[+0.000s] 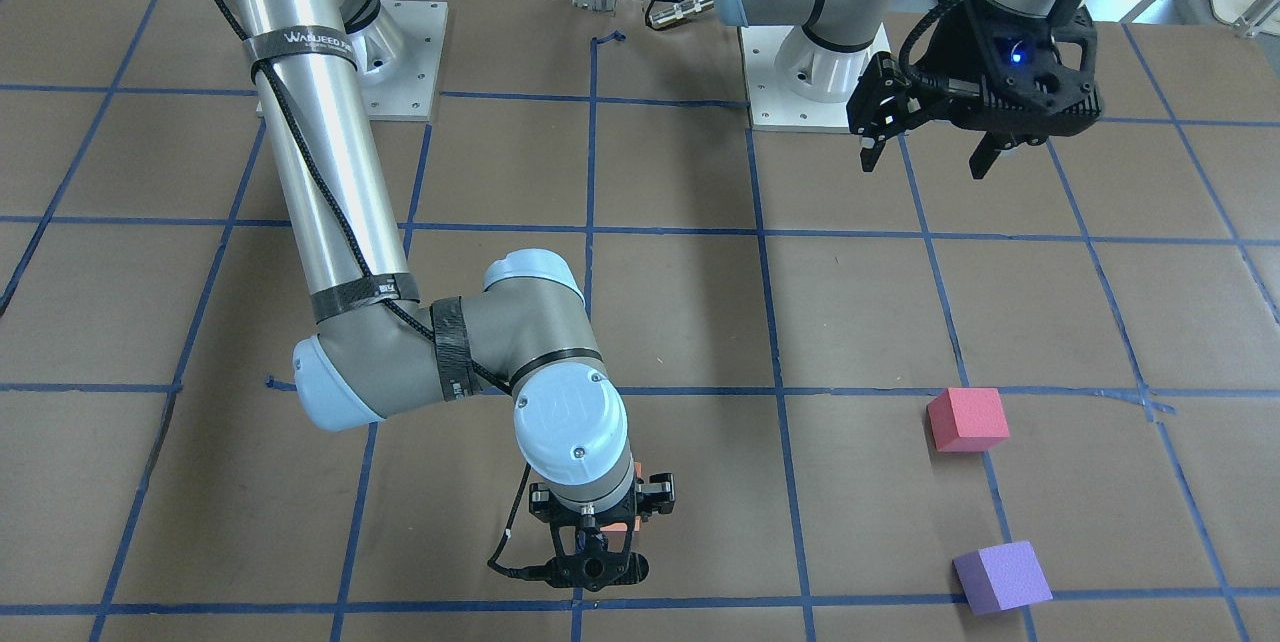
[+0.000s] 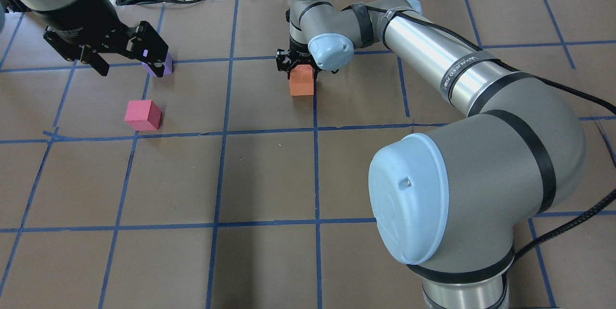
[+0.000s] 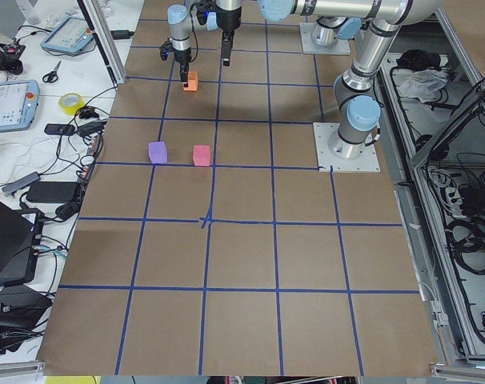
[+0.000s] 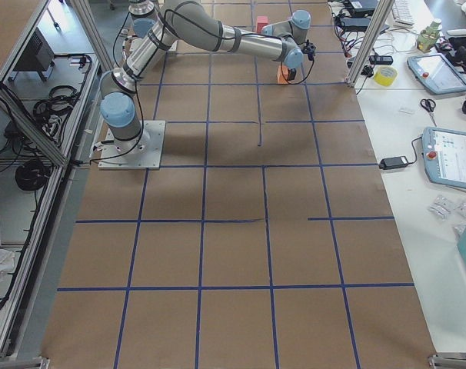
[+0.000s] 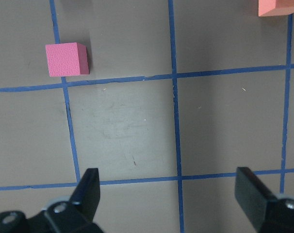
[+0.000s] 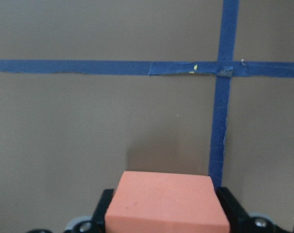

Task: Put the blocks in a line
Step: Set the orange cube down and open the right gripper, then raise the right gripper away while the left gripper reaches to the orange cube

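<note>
The right gripper (image 6: pixel 168 209) is opening around the orange block (image 2: pixel 301 83), one finger on each flat side. The block is low down beside a blue tape line (image 6: pixel 223 121). I cannot tell if it touches the tabletop (image 2: pixel 269 179).

The block looks like foam, so it is likely light and squishy and not slippery. A soft squeeze on two flat sides, near the middle, should hold it.

The right arm reaches far out, bent at the elbow, with its wrist pointing straight down.

The left gripper (image 1: pixel 925 162) hangs high with its fingers wide apart, holding nothing. The pink block (image 1: pixel 967 419) and the purple block (image 1: pixel 1002 577) sit near each other on the tabletop, well apart from the orange one.
</note>
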`<state>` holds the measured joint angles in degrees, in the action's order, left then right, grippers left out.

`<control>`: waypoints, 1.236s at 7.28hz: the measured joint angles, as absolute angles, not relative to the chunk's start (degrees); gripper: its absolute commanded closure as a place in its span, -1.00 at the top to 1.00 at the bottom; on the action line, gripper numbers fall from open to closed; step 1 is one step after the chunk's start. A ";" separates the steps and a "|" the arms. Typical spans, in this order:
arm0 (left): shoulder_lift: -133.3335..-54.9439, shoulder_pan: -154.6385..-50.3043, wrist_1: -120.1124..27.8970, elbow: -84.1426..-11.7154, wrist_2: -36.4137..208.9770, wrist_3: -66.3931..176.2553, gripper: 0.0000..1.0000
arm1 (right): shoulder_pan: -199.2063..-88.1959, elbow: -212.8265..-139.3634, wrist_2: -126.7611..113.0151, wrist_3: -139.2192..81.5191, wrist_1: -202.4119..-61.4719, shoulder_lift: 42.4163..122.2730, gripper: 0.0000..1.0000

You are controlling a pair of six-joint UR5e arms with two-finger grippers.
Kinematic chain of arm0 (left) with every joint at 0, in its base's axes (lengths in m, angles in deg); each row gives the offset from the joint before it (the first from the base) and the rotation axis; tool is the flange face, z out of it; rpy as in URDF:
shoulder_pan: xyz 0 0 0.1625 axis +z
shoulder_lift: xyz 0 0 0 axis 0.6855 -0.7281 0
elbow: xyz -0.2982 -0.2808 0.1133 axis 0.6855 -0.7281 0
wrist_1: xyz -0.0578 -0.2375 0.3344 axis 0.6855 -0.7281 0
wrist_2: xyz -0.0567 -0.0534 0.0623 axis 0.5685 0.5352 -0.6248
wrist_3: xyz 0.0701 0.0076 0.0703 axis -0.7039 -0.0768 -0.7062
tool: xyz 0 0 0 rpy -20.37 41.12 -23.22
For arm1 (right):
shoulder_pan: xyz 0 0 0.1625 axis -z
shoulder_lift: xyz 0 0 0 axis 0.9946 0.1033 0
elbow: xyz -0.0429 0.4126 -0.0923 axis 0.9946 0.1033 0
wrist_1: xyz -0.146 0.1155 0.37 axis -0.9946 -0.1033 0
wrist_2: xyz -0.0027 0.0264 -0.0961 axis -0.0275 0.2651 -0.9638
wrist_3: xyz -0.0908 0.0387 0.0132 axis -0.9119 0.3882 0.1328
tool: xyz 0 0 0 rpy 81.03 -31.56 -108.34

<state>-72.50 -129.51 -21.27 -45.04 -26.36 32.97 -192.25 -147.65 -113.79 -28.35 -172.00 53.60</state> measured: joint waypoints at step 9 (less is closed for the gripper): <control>-76.09 -134.97 -17.30 -42.84 -25.39 41.48 1.00 | -186.00 -159.63 -120.12 -28.78 -154.75 86.90 1.00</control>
<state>-76.09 -134.97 -17.30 -42.84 -25.39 41.48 -186.00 -159.63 -120.12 -28.78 -154.75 86.90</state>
